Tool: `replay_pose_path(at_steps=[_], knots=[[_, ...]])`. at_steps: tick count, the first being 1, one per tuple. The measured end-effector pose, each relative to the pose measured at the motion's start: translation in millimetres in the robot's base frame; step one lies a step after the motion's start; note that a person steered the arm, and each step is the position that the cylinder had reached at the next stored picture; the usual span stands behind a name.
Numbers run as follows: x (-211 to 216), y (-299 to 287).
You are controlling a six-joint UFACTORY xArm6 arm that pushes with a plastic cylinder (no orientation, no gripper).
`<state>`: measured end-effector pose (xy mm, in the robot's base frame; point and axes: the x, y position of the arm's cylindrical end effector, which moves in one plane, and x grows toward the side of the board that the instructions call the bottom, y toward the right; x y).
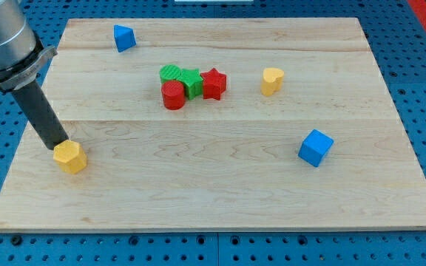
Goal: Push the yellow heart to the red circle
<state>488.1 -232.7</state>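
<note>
Heart (pixel 272 80), yellow, apart from red circle (pixel 174 96), heading unclear; my tip (pixel 59 146), bare rod, against yellow hexagon (pixel 70 157).

Item: wooden board (pixel 220 185) on blue perforated bench (pixel 420 44).

On board, as I see it:
- blue triangle (pixel 124 37), top left
- green circle (pixel 171 72), green star (pixel 191 81), red star (pixel 213 83), red circle (pixel 174 95), clustered, touching
- yellow heart (pixel 272 80), right of cluster, apart
- blue cube (pixel 316 147), lower right
- yellow hexagon (pixel 69 156), lower left, my tip (pixel 58 145) touching it

Red circle (pixel 173 95) is lodged at the lower left of a touching cluster (pixel 192 83). Yellow heart (pixel 272 80) is set well apart, view's right; my tip (pixel 59 145) is placed far left.
</note>
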Motion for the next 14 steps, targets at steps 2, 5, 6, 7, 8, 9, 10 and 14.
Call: replay_pose_path(at_steps=[2, 5, 6, 7, 8, 9, 10, 14], knots=[[-9, 108], [-47, 293], [-56, 353], [-97, 371], [-140, 389], [-143, 341], [-110, 307], [-82, 234]])
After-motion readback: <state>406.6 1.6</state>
